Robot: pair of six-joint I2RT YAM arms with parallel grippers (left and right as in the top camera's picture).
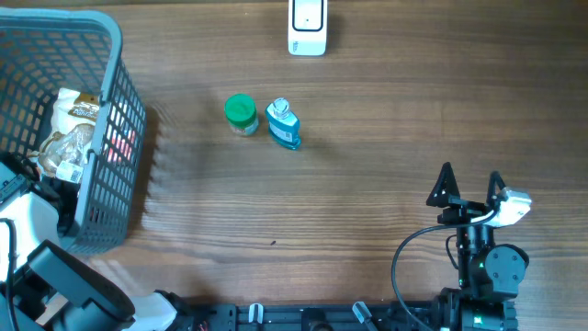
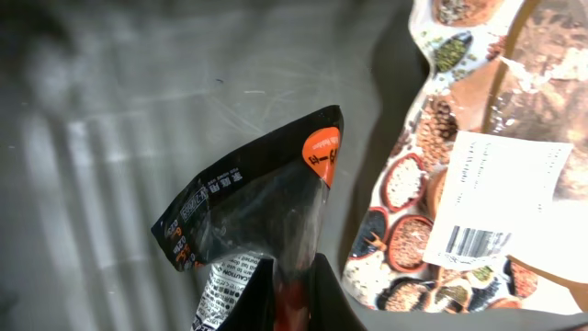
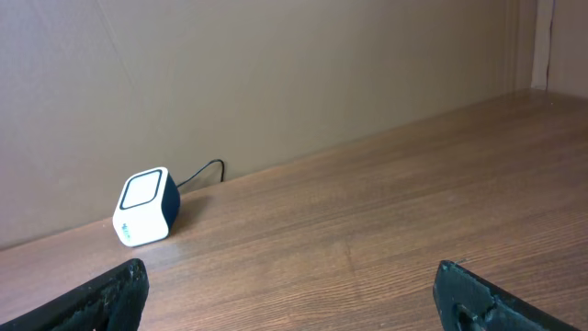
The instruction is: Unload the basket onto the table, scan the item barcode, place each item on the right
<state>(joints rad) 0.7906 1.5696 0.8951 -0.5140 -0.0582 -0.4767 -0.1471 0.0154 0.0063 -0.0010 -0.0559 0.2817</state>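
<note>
A wooden table point(image 1: 367, 202) with brown, streaky grain fills the overhead view — behind its far edge rises a plain tan wall point(image 3: 276, 74), evenly lit.

open table point(image 1: 367, 202) lies between right gripper point(image 1: 470, 175) and scanner point(image 1: 307, 26); a green-capped jar point(image 1: 241, 114) and blue bottle point(image 1: 283, 124) stand left of that lane. basket walls point(image 1: 119, 138), a dark pouch point(image 2: 266, 202) and a printed bag point(image 2: 478, 138) hem the left gripper point(image 2: 294, 285).

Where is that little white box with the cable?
In the overhead view the white scanner box sits at the table's far edge, near the middle, just beyond the green-lidded jar and the blue bottle.
</note>
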